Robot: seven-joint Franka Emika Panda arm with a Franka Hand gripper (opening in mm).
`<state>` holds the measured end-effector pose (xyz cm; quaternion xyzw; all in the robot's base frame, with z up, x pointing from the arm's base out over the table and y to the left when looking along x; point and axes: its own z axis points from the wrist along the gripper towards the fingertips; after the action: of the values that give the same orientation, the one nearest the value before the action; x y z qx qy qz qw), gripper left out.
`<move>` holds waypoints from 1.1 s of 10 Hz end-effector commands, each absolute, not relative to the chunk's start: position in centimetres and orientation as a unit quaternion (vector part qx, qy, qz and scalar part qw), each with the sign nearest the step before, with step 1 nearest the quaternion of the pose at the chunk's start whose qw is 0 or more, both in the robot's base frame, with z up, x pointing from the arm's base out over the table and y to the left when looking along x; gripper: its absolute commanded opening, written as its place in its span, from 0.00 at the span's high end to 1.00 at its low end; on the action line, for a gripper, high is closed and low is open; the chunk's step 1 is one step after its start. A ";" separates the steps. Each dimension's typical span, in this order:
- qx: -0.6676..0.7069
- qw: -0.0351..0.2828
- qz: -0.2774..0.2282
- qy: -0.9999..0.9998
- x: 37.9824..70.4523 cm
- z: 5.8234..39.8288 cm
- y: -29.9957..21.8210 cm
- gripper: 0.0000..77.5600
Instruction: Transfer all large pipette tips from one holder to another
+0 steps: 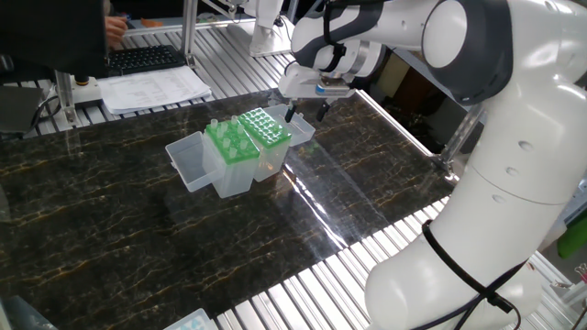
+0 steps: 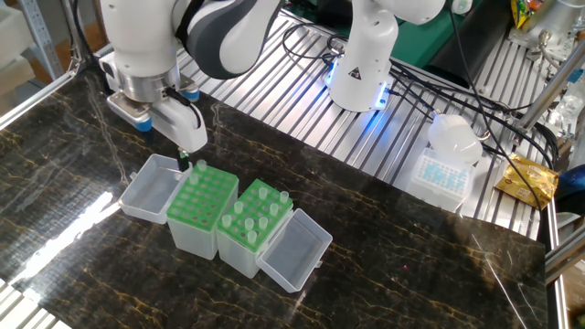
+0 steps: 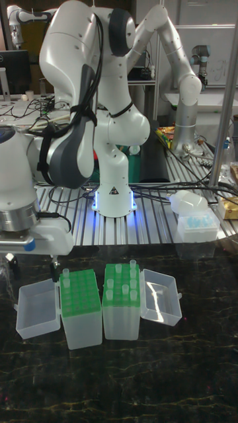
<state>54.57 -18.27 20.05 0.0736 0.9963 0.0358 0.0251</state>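
claw: gripper (image 2: 186,161) sits low over the back edge of the nearly empty rack (image 2: 203,190), at the corner next to that rack's open lid (image 2: 149,185). Same spot in one fixed view (image 1: 304,111). In the tall view the fingers are in frame near the left edge.
claw state: fingers are fully open, gap wide. Nothing is pinched between them.
large pipette tips: a cluster (image 2: 252,211) stands upright in the second rack (image 2: 257,217), collars above the green plate. That rack is on the far side of the nearly empty rack from the claw, so one rack-width away, not touching the fingers. Also seen at (image 1: 226,137) and (image 3: 122,277).
nearly empty rack: green plate with rows of open holes, on a clear box. Directly under and just in front of the claw. Upright, flat on the table (image 2: 402,265). A couple of tips visible in its holes, near the claw.
racks relation: the two boxes stand side by side, walls touching or nearly so.
lids: both hinged open and lying flat. Nearly empty rack's lid is beside the claw, on the side away from the tips. Tip rack's lid (image 2: 297,249) is on the far end of the row, well apart from the claw.
other: second robot base (image 2: 364,64) with blue glow on the slatted bench behind, well away from the claw. Blue tip box (image 2: 443,176) near it, off the dark tabletop.
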 end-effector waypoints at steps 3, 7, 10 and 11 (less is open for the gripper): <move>0.093 0.024 0.025 0.995 54.1 20.7 -17.0 0.00; 0.116 0.016 0.017 0.993 53.7 21.5 -16.2 0.00; 0.145 0.002 0.009 0.989 53.6 22.5 -15.1 0.00; 0.153 -0.004 0.007 0.988 53.6 22.9 -14.7 0.00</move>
<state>53.54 -15.50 21.95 0.1359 0.9906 0.0128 0.0063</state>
